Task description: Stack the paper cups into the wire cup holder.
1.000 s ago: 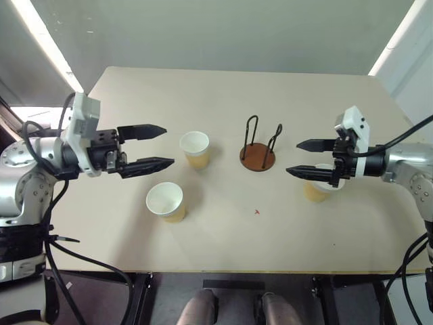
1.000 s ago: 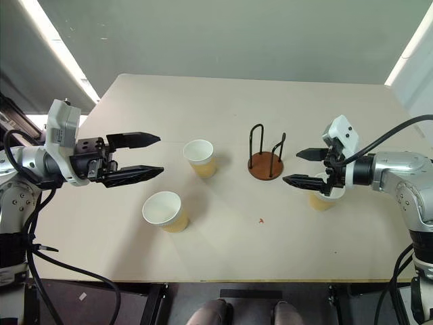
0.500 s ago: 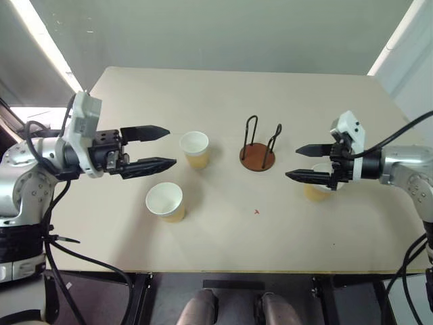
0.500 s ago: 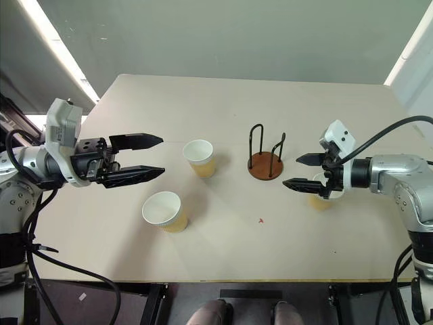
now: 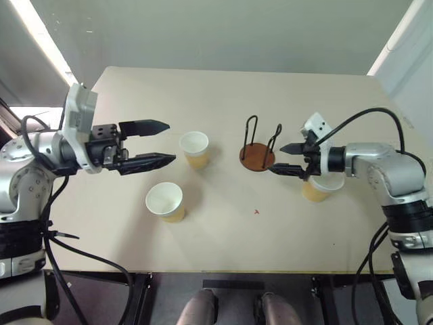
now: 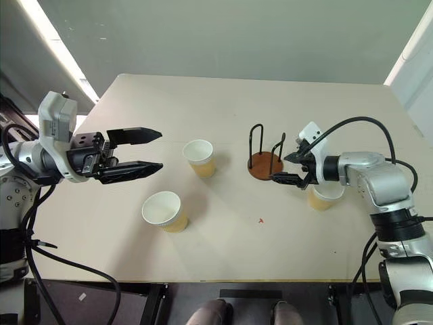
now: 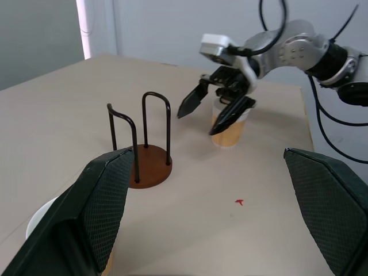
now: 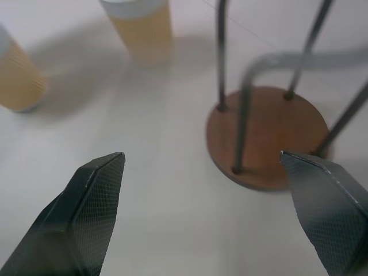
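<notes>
On the desk the nearest of the paper cups stands upright at about 7 o'clock from the desk's middle, mouth up and untouched. Just beyond it, at about 9 o'clock, a second cup stands upright too, with the left gripper hanging level beside it, jaws spread and empty. The third cup sits at about 4 o'clock, under the right forearm. The cup holder stands empty near the middle, and the right gripper hovers just at its 3 o'clock side, released, holding nothing, its tips past the third cup.

My reading is that the step in hand is picking up a first cup, and the right gripper looks to have overshot its nearest one. To do it well, draw back until the jaws straddle that cup's wall below the rim, one finger on each side, close gently so the paper does not crush, then lift straight up before moving over the two wire loops. Lower the cup between the loops, base first, onto the brown disc.

The third cup is largely covered by the right arm, so whether its rim is dented cannot be told. In the right wrist view one wire loop is smeared. Whether the right fingers touch the holder's wires is hard to judge.
</notes>
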You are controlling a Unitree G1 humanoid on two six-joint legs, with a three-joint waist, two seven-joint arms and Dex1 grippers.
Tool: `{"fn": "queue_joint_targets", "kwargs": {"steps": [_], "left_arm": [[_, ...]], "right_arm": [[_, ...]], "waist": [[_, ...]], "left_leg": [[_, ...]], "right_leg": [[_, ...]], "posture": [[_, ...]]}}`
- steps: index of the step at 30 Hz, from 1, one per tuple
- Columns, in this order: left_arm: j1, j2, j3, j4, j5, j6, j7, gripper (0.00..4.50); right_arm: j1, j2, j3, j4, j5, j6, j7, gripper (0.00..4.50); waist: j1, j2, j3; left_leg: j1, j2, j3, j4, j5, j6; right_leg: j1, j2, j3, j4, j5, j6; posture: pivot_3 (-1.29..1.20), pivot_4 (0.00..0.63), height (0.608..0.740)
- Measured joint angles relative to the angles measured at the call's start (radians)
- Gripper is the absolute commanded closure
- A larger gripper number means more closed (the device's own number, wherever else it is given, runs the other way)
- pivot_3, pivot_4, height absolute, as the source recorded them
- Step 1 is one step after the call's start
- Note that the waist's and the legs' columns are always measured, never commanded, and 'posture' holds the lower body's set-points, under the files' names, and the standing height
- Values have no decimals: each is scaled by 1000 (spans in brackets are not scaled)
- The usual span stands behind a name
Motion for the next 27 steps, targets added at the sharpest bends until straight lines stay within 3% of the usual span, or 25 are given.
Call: {"fn": "queue_joint_targets", "kwargs": {"steps": [13, 14, 16, 27], "left_arm": [[10, 4, 3, 4, 18, -12, -1, 0], [10, 4, 3, 6, 19, -12, -2, 0], [10, 5, 3, 15, 22, -13, -4, 0], [10, 5, 3, 21, 25, -21, -17, 0]], "right_arm": [[-143, 129, 8, 168, -107, -59, -35, 46], [-152, 133, 7, 168, -107, -53, -36, 207], [-161, 138, 3, 167, -106, -38, -38, 584], [-123, 152, -3, 102, -94, 40, -56, 4442]], "waist": [[-3, 0, 0], [-3, 0, 0], [-1, 0, 0], [-1, 0, 0]], "left_leg": [[-1, 0, 0, -1, 0, 0], [-1, 0, 0, -1, 0, 0], [-1, 0, 0, -1, 0, 0], [-2, 0, 0, -1, 0, 0]], "right_leg": [[-1, 0, 0, 0, 0, 0], [-1, 0, 0, 0, 0, 0], [-1, 0, 0, 0, 0, 0], [-2, 0, 0, 0, 0, 0]], "posture": [[0, 150, 740], [0, 150, 740], [0, 150, 740], [0, 150, 740]]}}
